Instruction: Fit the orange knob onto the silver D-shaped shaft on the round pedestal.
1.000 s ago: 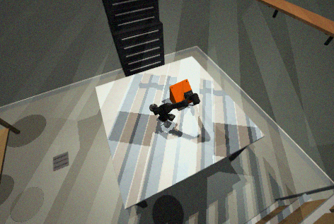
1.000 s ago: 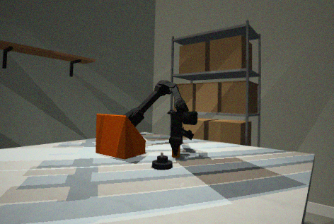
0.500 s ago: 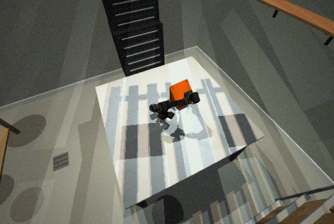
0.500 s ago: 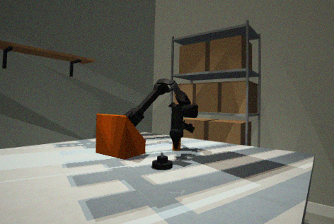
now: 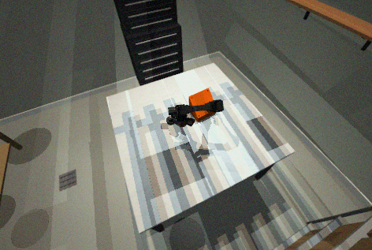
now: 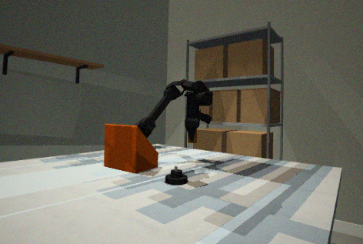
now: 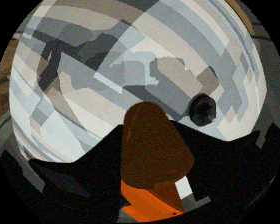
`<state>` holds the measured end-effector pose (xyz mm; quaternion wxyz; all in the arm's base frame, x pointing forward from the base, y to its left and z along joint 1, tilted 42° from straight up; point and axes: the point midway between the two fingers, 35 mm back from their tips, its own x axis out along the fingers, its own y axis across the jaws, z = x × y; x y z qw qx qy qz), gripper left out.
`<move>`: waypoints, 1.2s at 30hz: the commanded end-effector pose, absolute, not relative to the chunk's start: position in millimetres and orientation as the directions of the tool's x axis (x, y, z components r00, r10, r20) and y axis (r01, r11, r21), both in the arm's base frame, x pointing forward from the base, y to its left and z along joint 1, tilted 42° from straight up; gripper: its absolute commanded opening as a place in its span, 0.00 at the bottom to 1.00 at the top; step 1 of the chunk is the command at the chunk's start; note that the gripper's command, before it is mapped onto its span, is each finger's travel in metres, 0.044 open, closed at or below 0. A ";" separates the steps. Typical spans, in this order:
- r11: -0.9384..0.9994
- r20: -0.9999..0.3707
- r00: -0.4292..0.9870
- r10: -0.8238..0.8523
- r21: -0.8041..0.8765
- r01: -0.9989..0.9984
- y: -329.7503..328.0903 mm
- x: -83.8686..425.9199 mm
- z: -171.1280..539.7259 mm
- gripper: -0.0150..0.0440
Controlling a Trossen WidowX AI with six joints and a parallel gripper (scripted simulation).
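Note:
The orange knob is brownish-orange in the dim light. My gripper is shut on it and holds it well above the table, roughly upright. The black round pedestal stands on the table, nearer the exterior camera than the gripper and to the right in the wrist view. Its small silver shaft points up and is bare; its flat side cannot be made out. The knob's underside and hole are hidden. The knob and pedestal cannot be made out in the top view.
The orange base block carries the arm. The patterned table has an edge on every side. A dark drawer cabinet stands beyond it, and a shelf rack with boxes stands behind.

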<state>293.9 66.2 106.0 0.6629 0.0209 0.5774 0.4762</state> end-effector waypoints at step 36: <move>0.834 -0.944 0.279 0.174 -0.010 -0.552 28.8 275.0 170.4 0.25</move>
